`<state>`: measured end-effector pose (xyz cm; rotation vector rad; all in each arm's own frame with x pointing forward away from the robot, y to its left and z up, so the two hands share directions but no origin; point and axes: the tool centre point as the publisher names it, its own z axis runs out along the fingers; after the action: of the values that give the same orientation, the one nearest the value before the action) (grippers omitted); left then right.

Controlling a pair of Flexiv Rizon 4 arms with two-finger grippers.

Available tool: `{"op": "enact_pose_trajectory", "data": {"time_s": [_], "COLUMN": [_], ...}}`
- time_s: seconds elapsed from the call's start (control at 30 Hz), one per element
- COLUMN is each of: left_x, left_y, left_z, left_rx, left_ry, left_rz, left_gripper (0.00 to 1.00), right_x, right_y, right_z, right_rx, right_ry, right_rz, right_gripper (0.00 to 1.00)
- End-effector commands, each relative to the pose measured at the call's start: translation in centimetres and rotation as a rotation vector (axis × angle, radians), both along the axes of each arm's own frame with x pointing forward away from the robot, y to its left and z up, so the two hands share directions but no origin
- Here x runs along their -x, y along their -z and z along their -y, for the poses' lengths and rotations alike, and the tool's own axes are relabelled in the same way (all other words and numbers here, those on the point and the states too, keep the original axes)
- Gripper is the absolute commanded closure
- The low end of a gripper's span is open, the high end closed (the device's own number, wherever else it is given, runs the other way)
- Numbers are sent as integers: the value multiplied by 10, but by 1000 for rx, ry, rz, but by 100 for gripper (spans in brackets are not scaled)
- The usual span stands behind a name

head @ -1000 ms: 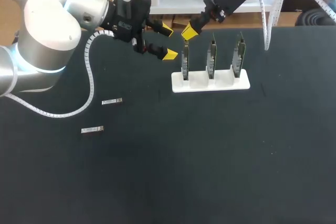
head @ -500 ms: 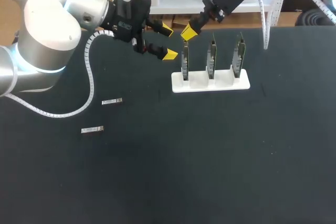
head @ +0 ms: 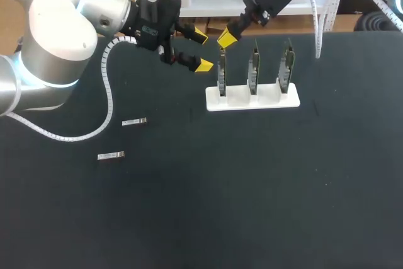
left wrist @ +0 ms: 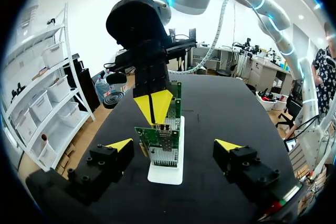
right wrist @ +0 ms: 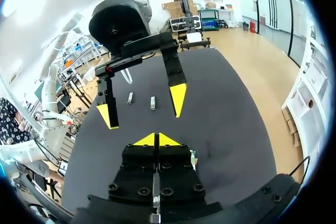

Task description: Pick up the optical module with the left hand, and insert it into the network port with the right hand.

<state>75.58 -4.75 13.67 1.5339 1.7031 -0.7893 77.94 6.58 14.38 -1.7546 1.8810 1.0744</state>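
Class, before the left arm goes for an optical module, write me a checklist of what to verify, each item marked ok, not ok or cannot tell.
1. Left jaws open and empty: ok.
2. Optical module and second module lie free on the table: ok.
3. Left jaws above a module: not ok, they hang beside the rack, apart from both.
4. Right jaws clear of the rack: not ok, shut just over its end board.
5. That board's port free: cannot tell.
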Motion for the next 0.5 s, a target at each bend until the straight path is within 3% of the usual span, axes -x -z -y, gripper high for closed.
{"op": "enact_pose_trajectory", "data": {"time_s": [0.03, 0.37, 0.5], "left_x": [-1, -1, -1], "left_y": [-1, -1, -1], "left_z": [1, 1, 1], "left_rx": [-5, -5, -5], "left_ry": [0, 0, 0], "left_rz": [-3, -3, -3], "left_gripper": [0, 0, 0], "right_x": [2, -1, 2], "right_y": [2, -27, -31], "right_z": [7, 17, 28], "right_rx": [-25, -155, -150], "right_ry": [8, 56, 68], "right_rz": [8, 55, 67], "right_gripper": [100, 100, 100]}}
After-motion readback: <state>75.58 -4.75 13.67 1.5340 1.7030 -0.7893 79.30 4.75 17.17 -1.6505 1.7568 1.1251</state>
